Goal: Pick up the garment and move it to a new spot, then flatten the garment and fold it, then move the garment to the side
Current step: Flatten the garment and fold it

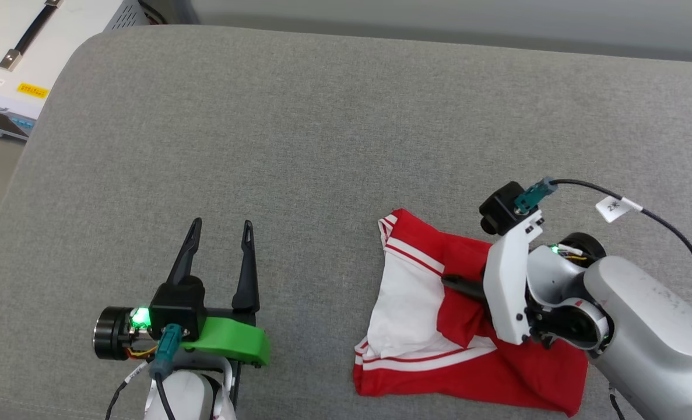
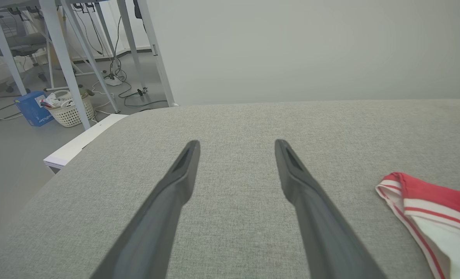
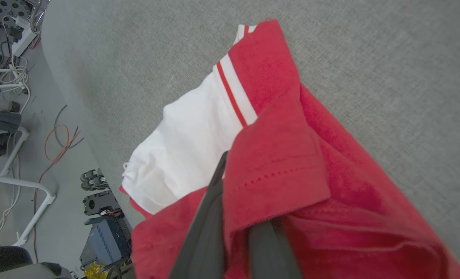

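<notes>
Garment [image 1: 468, 373] lies bunched at lower right of the head view on the grey fabric counter [image 1: 299, 146], with red cloth folded over a white sleeve. Its right part is hidden behind the arm. Right gripper [image 1: 448, 282] is pinched closed on a red fold — fingertips buried in cloth, so the exact contact is hard to make out. Left gripper [image 1: 221, 224] at lower left — spread wide, empty, well apart from the garment.

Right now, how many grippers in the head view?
2. Left gripper at lower left, fingers open over the bare cushion, apart from the garment. Right gripper at lower right, shut on the garment's red fabric.
</notes>
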{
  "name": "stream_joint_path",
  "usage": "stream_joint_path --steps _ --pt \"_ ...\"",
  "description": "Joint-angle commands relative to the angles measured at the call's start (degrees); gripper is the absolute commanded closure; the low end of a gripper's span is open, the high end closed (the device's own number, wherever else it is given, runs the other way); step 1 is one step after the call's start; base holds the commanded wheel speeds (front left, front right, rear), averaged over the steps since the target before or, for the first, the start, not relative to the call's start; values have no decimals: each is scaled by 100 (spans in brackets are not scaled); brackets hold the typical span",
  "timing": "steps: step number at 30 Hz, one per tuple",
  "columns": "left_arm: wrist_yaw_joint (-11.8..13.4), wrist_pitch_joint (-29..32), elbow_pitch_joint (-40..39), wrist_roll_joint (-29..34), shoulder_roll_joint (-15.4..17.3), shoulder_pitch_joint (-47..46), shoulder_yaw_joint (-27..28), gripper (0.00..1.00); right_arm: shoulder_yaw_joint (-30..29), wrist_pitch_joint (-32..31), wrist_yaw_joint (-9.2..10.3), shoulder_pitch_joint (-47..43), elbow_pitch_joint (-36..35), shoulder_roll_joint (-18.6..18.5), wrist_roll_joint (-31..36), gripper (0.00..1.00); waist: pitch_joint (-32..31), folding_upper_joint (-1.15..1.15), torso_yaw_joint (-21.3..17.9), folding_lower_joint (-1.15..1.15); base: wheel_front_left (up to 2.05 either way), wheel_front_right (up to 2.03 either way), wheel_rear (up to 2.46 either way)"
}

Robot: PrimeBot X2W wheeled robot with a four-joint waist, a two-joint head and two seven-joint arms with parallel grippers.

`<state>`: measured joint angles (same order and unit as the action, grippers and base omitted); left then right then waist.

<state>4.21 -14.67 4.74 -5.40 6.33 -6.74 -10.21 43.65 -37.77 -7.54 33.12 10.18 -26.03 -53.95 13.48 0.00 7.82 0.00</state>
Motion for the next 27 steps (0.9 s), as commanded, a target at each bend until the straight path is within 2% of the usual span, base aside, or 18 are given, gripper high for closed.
stream_joint_path --steps 1,5,8,9,10,15,20,23,27 --pt "-30 -33 2 63 -58 -118 31 0 112 100 5 79 214 99 32 100 100 0 70 0 0 0 0" --pt "-56 -33 21 105 -115 -155 51 0 430 450 5 155 758 291 150 100 164 0 84 0 0 0 0" --pt "-68 -33 46 128 -138 -148 91 0 598 721 5 221 912 302 133 100 131 0 58 0 0 0 0" --pt "-72 -33 63 138 -142 -126 111 0 621 871 5 244 906 281 108 93 87 0 40 0 0 0 0" --pt "-83 -33 86 156 -137 -72 155 0 670 1134 5 271 790 184 88 0 -14 0 -1 0 0 0 0" --pt "-96 -33 88 187 -105 114 275 0 496 1979 5 180 154 -283 97 0 -310 0 -162 0 0 0 0" --pt "-128 -33 45 207 -64 293 372 0 -367 3086 5 -99 -73 -727 681 0 -557 0 -377 0 0 0 0" --pt "-149 -33 32 211 -41 360 426 0 -1074 3722 5 -372 -14 -694 1182 0 -681 0 -513 0 0 0 0" --pt "-152 -33 -15 230 -43 458 461 0 -2075 4449 5 -862 36 -397 2001 0 -821 0 -685 0 0 0 0"
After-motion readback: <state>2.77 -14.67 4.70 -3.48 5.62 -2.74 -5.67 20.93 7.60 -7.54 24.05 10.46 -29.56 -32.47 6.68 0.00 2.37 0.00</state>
